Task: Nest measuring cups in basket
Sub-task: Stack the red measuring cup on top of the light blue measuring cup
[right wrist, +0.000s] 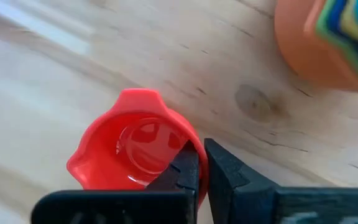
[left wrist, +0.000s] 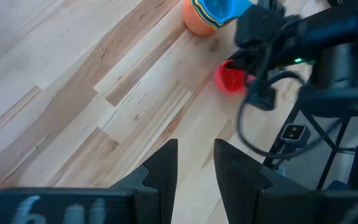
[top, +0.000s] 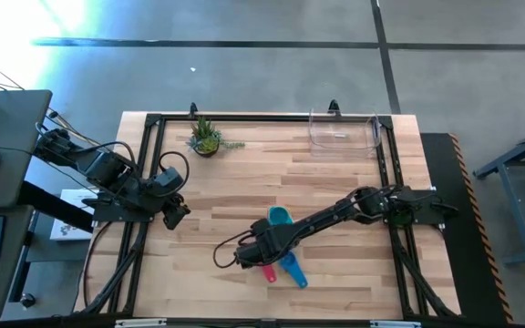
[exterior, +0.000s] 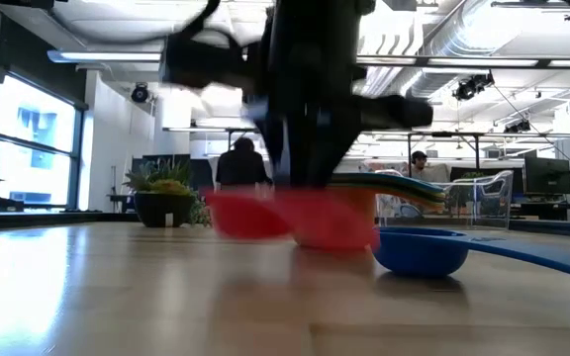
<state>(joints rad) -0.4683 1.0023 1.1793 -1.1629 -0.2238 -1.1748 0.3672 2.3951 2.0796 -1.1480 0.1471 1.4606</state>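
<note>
A red-pink measuring cup (right wrist: 126, 152) sits in my right gripper (right wrist: 202, 152), which is shut on it near the table's middle (top: 255, 253). A stack of nested cups (top: 279, 217), orange outside (right wrist: 309, 50) and teal on top, stands just beyond it on the wood. A blue cup (exterior: 419, 252) rests on its base beside them, handle flat along the table. The clear basket (top: 343, 132) stands at the far right edge. My left gripper (left wrist: 196, 152) hovers open over bare wood at the table's left (top: 179, 216). My right gripper pinches the red-pink cup's wall at the rim (right wrist: 188, 146), one finger inside the bowl and one outside. The fingers come slanting down from the table's right. The cup hangs tilted, its mouth facing the wrist camera, and the low view shows it (exterior: 245, 216) lifted off the table.
A small potted plant (top: 206, 138) stands at the far left of the table. Black frame rails (top: 386, 164) run along the table's edges. Bare wood (top: 335, 182) lies between the cups and the basket. People sit in the room behind (exterior: 240, 163).
</note>
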